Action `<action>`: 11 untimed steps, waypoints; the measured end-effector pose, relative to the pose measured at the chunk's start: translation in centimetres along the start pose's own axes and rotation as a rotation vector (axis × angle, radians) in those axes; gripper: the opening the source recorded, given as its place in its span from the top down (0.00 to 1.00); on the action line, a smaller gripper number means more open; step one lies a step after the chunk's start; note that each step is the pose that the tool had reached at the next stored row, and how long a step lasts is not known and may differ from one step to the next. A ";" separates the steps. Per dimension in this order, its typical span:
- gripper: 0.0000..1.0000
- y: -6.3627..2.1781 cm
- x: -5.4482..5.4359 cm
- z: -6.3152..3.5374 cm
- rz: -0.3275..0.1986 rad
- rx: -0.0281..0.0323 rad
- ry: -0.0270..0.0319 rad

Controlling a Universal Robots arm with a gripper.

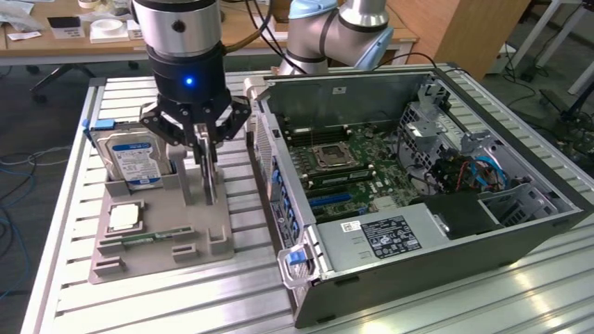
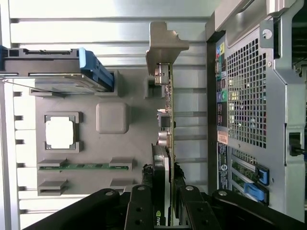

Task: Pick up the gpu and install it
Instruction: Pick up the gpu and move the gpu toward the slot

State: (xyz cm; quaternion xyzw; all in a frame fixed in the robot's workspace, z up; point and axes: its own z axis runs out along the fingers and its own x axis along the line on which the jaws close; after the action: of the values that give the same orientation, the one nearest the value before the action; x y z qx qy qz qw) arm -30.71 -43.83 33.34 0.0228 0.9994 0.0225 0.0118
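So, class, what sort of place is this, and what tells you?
Probably a robotics lab set up for computer assembly: a robot arm stands over a slatted metal table, with an open computer case and a grey tray holding a hard drive.

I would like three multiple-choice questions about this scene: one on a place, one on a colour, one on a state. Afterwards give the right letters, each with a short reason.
1. Where is the gpu?
A) In the robot's gripper
B) In a person's hand
C) Flat on the floor

2. What colour is the label of the hard drive?
A) Red
B) Blue and white
C) Yellow

3. In what state is the computer case?
A) Closed on all sides
B) Open on one side, with the motherboard visible
C) Wrapped in plastic

Answers:
1 A, the card is held between the gripper's fingers.
2 B, the label is blue and white.
3 B, the side is off and the board shows inside.
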 end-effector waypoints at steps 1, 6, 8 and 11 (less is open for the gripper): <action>0.73 0.01 0.0 -0.21 0.000 -0.0001 0.0000; 0.73 0.07 0.0 -1.52 0.000 -0.0001 0.0000; 0.73 0.10 0.0 -2.08 0.000 0.0000 0.0000; 0.73 0.13 -0.1 -2.90 0.000 -0.0001 0.0000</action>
State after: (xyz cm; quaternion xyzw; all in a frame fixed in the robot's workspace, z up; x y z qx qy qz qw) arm -30.72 -43.83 36.25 0.0228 0.9994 0.0225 0.0118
